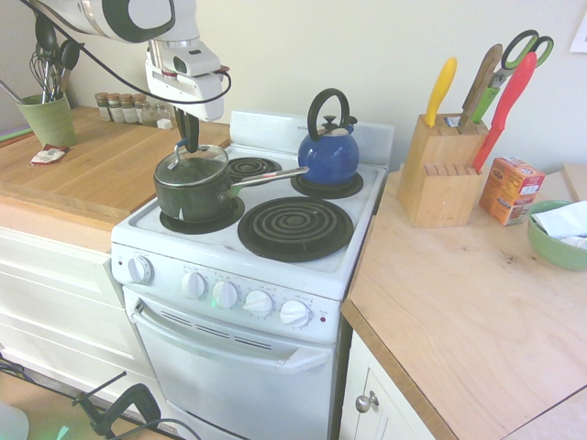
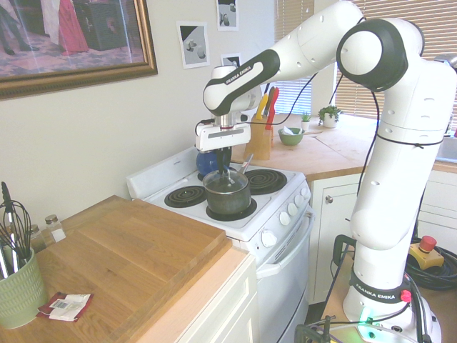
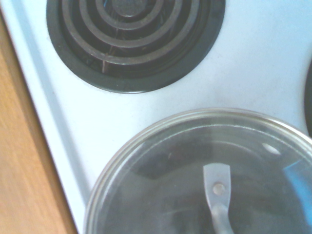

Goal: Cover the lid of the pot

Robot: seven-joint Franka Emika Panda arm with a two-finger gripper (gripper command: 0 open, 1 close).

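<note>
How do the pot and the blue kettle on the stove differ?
The pot is dark green with a long straight silver handle; the kettle is blue with a black looped handle. The pot sits on a front burner, the kettle on a rear one. Both stand upright.

Bright daylight, seemingly from the window; wrist view slightly soft.

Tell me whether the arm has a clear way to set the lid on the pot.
Probably yes. The pincer holds the lid by its handle right above the pot, nothing between; the kettle stands aside.
</note>
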